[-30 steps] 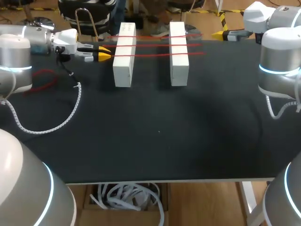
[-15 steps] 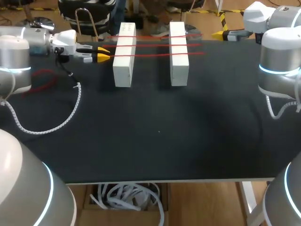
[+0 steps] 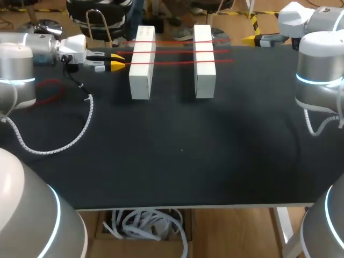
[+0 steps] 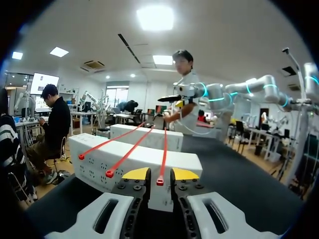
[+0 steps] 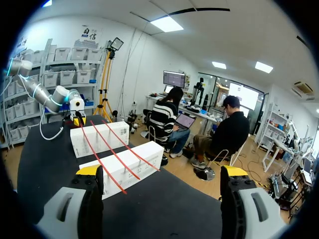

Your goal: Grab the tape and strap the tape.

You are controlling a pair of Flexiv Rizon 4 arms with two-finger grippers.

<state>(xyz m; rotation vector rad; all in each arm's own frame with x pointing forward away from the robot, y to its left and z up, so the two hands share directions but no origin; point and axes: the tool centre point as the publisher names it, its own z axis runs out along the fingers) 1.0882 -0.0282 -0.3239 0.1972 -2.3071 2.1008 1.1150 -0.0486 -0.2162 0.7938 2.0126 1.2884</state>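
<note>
Near edge of the black bench [image 3: 183, 161]: a white coiled cable [image 3: 59, 144] loops across the near-left area toward your L arm. If you drag the arm back, that slack could catch on the bench cloth.

Mid-bench, far half: two white blocks, the left block [image 3: 142, 64] and the right block [image 3: 204, 64], stand side by side. Three red tapes are stretched across both, left to right. The nearest tape [image 3: 172, 62] is the one you're lined up on.

Risks, as judged from here:
- **Missed tab:** the tab is small, so a close that's slightly off-centre could pinch air or nudge it aside.
- **Shifted block:** the blocks look free-standing. A hard pull to the left may slide or tip the left block and slacken the other two tapes.

L pincer [image 4: 160, 174], just left of the left block: fingers only narrowly parted. The tape's end tab [image 4: 160, 181] sits in the gap, and neither finger is clearly touching it yet. It's gripping nothing.

R pincer [image 5: 162, 171], far-right corner, well apart from the blocks: spread wide and empty, aimed back along the tapes. It's too far off to steady a block.
</note>
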